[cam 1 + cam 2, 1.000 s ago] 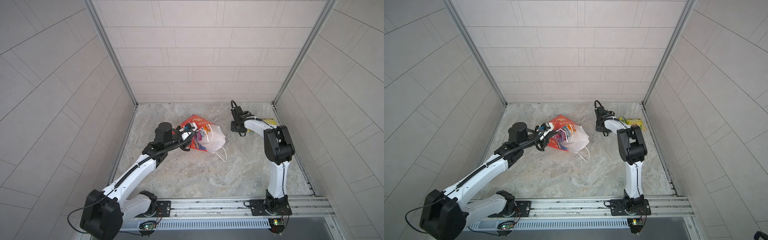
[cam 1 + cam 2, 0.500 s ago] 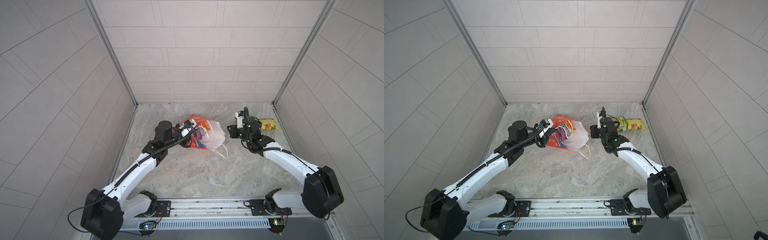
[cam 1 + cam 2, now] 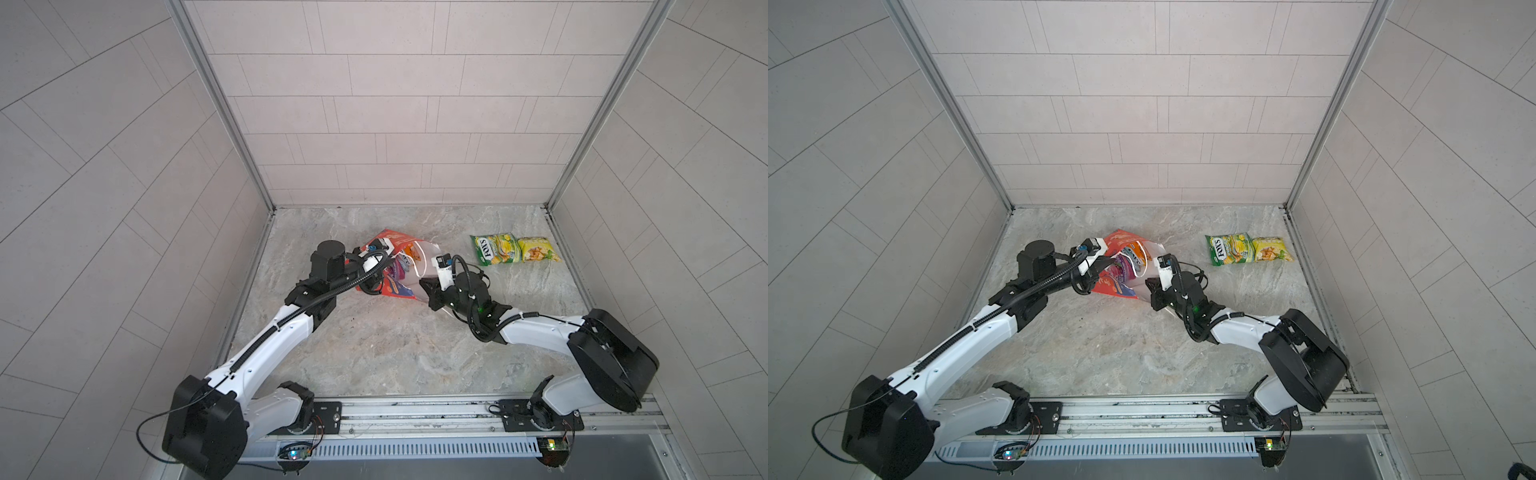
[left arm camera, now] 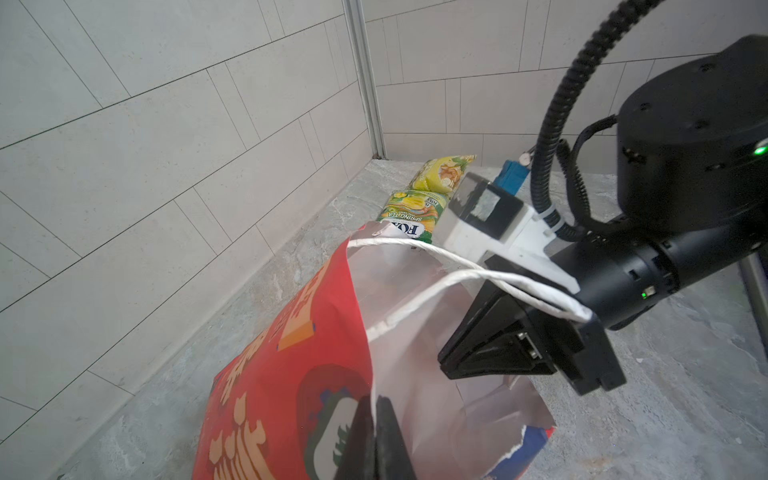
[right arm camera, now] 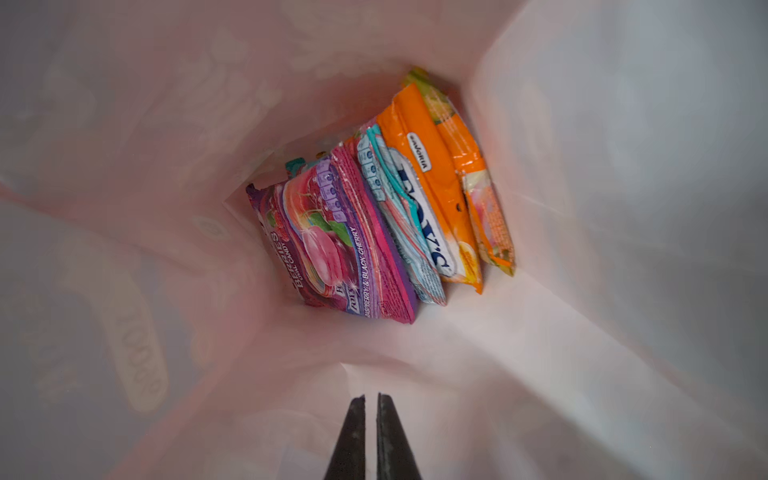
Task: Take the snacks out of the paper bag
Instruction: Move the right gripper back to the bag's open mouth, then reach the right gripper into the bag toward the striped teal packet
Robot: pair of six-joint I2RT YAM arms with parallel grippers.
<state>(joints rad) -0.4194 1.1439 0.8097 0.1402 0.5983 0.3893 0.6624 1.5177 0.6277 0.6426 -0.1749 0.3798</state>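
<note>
The red paper bag [image 3: 392,289] [image 3: 1115,287] lies tilted on the stone floor, its mouth toward my right arm. My left gripper [image 4: 375,401] [image 3: 374,276] is shut on the bag's red side wall [image 4: 291,374] at the rim. My right gripper [image 5: 371,397] [image 4: 444,365] [image 3: 424,286] reaches into the white interior [image 5: 582,208], shut with only a hairline gap and nothing in it. Deep inside stand several snacks: a purple-pink packet [image 5: 332,232], a teal one [image 5: 399,216] and an orange one [image 5: 432,183]. A green packet [image 3: 494,248] [image 3: 1229,248] and a yellow packet [image 3: 538,248] [image 3: 1271,248] lie outside.
The white cord handles [image 4: 478,278] drape over my right gripper's body. Tiled walls close the cell on three sides, with the back right corner post [image 4: 365,83] just behind the two loose packets. The arm rail [image 3: 415,409] runs along the front edge.
My right arm swung from the back right, near the loose packets, over to the bag's mouth and pushed inside, its jaws closing. The left gripper kept its hold on the bag.
</note>
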